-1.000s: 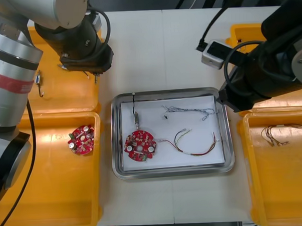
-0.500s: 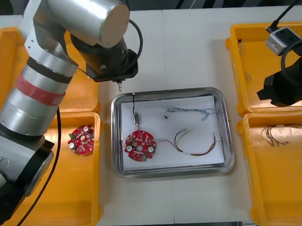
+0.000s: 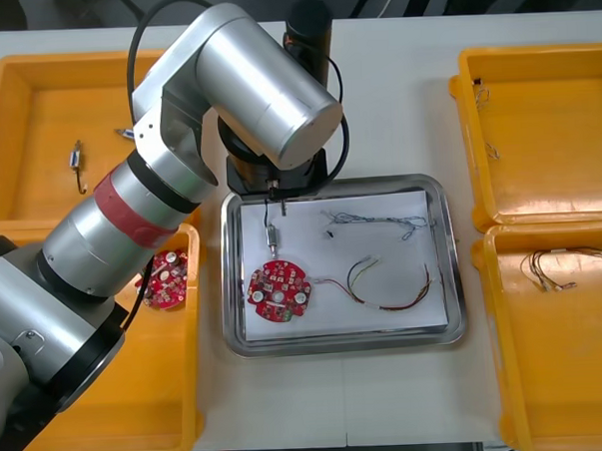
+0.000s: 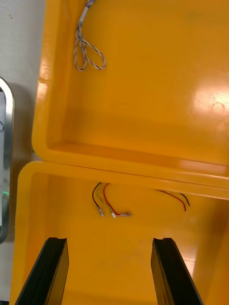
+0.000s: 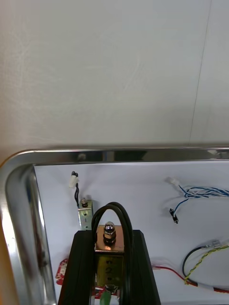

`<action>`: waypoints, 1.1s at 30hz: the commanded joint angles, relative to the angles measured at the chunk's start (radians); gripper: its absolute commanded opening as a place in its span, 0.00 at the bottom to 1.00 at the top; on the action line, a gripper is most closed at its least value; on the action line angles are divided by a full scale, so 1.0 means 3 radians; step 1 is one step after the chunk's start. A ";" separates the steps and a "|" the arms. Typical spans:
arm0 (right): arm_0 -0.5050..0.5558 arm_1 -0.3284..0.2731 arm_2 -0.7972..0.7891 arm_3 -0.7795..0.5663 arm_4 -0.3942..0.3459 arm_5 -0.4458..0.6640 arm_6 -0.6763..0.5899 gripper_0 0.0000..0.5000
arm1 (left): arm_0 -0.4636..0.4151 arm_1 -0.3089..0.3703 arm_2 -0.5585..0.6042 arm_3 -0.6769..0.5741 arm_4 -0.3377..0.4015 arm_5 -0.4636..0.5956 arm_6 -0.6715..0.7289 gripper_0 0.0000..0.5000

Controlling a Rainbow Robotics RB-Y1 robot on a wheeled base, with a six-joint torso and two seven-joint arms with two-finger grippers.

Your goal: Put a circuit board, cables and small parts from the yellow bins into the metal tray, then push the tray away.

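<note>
My left gripper (image 5: 109,248) is shut on a small metal part (image 5: 109,236) with a black wire loop, just above the far left corner of the metal tray (image 3: 339,184). In the front view the left gripper (image 3: 275,194) hangs over the tray's far rim. On the tray's white inside lie a red circuit board (image 3: 279,289), a small metal part on a black cable (image 3: 271,227), a blue and white cable (image 3: 376,220) and a red and yellow cable (image 3: 389,287). My right gripper (image 4: 109,269) is open over the near right bin (image 4: 28,190), near its red and yellow cables (image 4: 109,202).
The far left bin (image 3: 15,88) holds a small metal part (image 3: 77,165). A second circuit board (image 3: 163,279) lies in the near left bin. A blue and white cable (image 4: 88,50) lies in the far right bin. More cables (image 3: 548,270) sit in the near right bin.
My left arm has swung from the far left bin to the tray's far left corner. The right arm has pulled back to the right, away from the tray.
</note>
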 commanded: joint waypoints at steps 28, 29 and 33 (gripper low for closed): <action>0.0785 -0.0006 -0.0490 0.0066 -0.0098 0.0010 -0.0149 1.00 | 0.0369 -0.0078 -0.0480 0.0245 -0.0221 -0.0876 0.0273 0.00; 0.0779 -0.0006 -0.0490 0.0066 -0.0098 0.0010 -0.0154 1.00 | 0.0369 -0.0078 -0.0485 0.0245 -0.0221 -0.0876 0.0278 0.00; 0.0785 -0.0006 -0.0485 0.0066 -0.0108 0.0010 -0.0149 1.00 | 0.0369 -0.0073 -0.0485 0.0245 -0.0226 -0.0876 0.0294 0.00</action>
